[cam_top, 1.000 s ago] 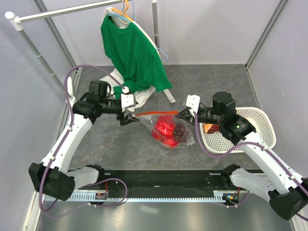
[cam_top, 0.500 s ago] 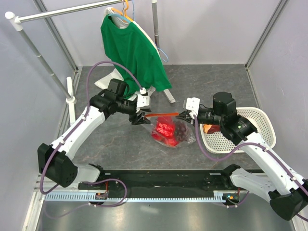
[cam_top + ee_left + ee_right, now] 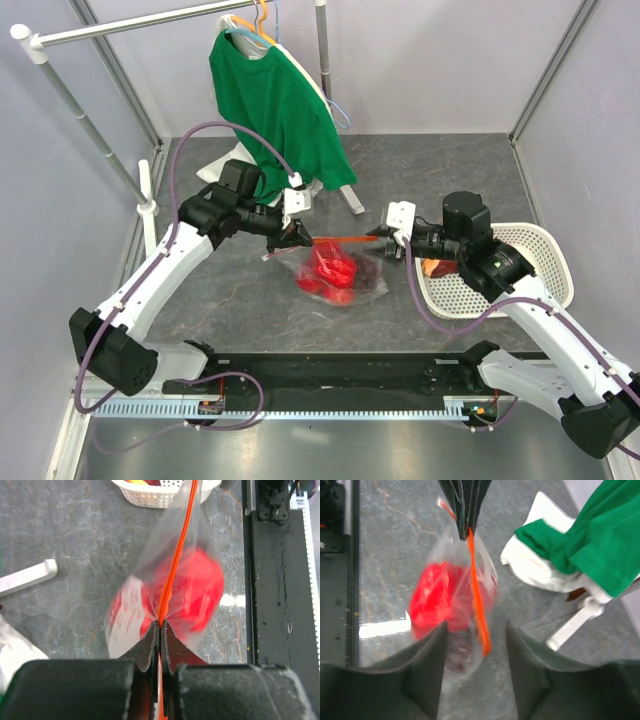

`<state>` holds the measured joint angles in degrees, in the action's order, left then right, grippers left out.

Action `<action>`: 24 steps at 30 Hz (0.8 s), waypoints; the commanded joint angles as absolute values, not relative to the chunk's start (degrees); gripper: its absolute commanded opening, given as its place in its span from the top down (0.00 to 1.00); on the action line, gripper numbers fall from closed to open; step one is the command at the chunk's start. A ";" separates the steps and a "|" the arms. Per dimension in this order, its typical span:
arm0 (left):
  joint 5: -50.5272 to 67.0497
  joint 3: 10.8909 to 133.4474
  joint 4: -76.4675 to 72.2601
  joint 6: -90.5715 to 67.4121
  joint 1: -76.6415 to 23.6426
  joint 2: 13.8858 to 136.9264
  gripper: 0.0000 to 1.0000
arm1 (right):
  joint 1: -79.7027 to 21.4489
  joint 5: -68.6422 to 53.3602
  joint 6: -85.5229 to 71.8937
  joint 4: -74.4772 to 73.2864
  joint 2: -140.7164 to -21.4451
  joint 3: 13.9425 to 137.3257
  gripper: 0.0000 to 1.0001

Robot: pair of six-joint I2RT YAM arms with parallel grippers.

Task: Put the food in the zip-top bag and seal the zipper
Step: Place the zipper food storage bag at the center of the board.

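The zip-top bag (image 3: 372,288) is located at the centre of the table (image 3: 450,165), between the two arms. Its zipper (image 3: 345,239) is uppermost and drawn into a nearly straight line from left to right. The food (image 3: 328,268) is contained inside the bag, below the zipper. Red pieces are seen to the left and a darker mass, probably the grape bunch (image 3: 371,271), to the right. Individual pieces cannot be told apart in either wrist view because of blur.

The left gripper (image 3: 298,235) is clamped on the zipper a little in from its left end. In the left wrist view its fingers (image 3: 150,645) are pressed together with only the orange-red strip between them. The strip is seen running away from the jaws toward the basket (image 3: 160,495).

The right gripper (image 3: 384,240) is positioned at the opposite end of the zipper. In the right wrist view its fingers (image 3: 432,655) are spread wide. The strip and the upper part of the bag pass through the gap, and neither finger is shown touching the strip.

Whether the bag's underside rests on the table cannot be determined. A green shirt (image 3: 275,110) is hung on a rack behind the bag, with white cloth (image 3: 535,565) beneath it. The basket is placed at the right side of the table, beside the right arm.
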<state>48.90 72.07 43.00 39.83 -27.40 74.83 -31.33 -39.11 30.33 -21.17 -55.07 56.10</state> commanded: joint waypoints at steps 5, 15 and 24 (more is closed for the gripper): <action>45.73 80.41 46.05 34.89 -27.51 72.42 0.98 | -31.46 -36.48 16.80 -18.81 -53.88 57.75 0.02; 35.43 86.30 41.05 37.79 -26.46 81.29 0.98 | -27.43 -32.69 8.35 -18.19 -56.33 60.38 0.02; 30.94 89.74 32.88 39.72 -26.46 86.56 0.98 | -18.47 -35.85 4.23 -18.28 -61.69 63.98 0.02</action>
<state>32.93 87.22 41.28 37.50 -26.70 86.32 -21.47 -33.47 7.94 -20.05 -60.07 61.23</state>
